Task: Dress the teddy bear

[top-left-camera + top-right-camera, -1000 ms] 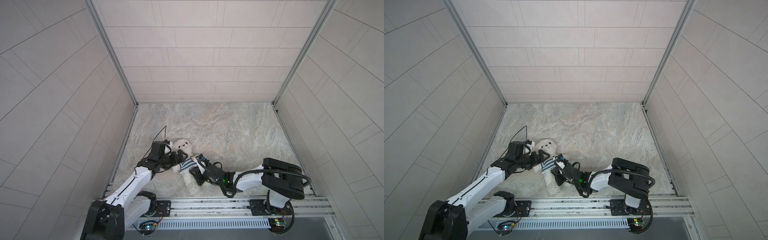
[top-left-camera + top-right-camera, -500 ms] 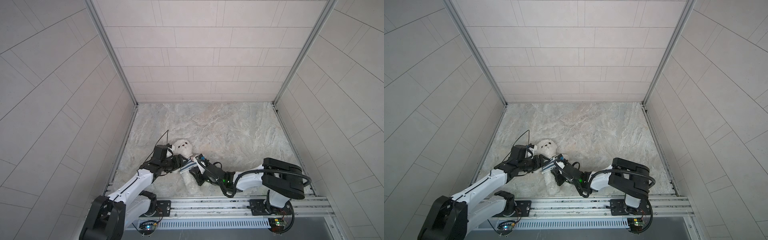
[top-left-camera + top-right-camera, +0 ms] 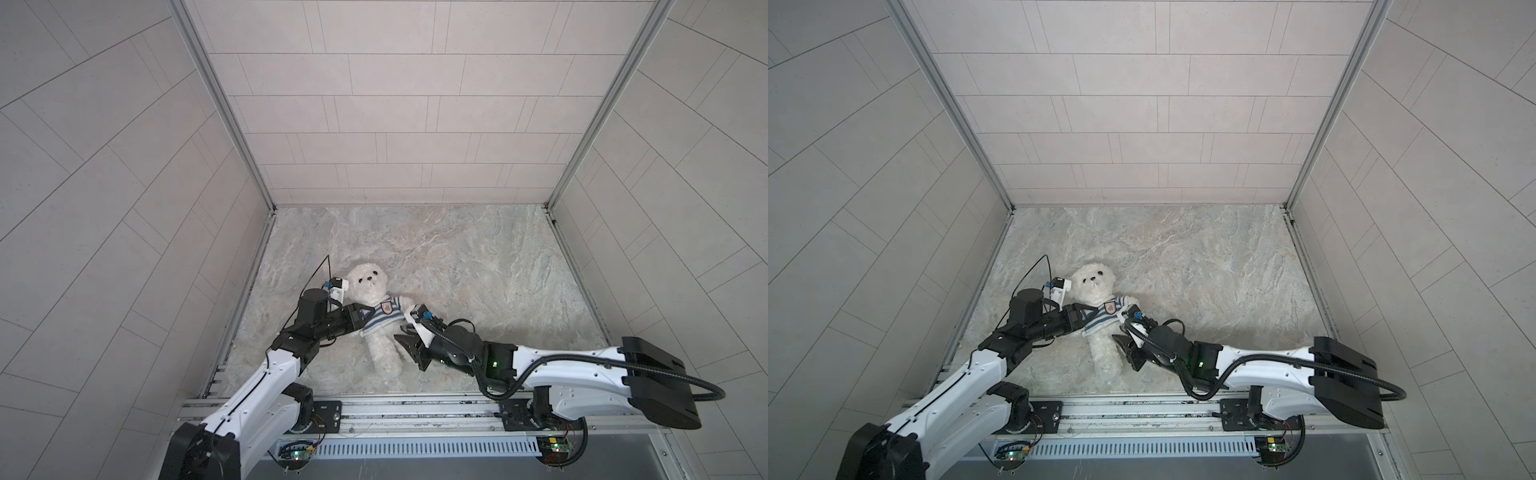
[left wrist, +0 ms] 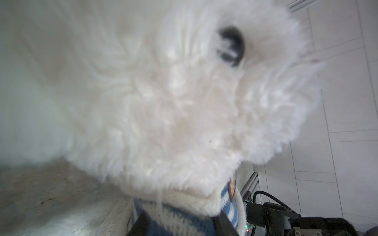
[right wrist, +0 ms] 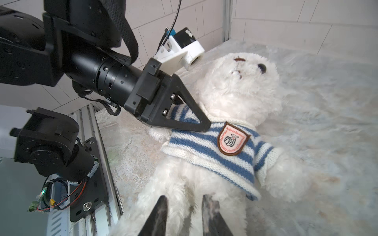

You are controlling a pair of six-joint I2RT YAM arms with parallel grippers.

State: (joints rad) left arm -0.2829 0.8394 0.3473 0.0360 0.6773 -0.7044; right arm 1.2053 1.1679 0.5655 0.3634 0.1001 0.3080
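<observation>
The teddy bear lies face-up on the table between both claws. The left claw straddles its striped shirt at the sleeve, grip uncertain, seemingly to settle it. The right claw, jaws parted, is at a leg.

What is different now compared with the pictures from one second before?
The left end effector closed on the sleeve of the shirt at the shoulder of the bear. The right end effector opened slightly over the bear's leg. The bear shifted a little toward the back and the right end effector moved to the right; the left end effector stayed about where it was.
</observation>
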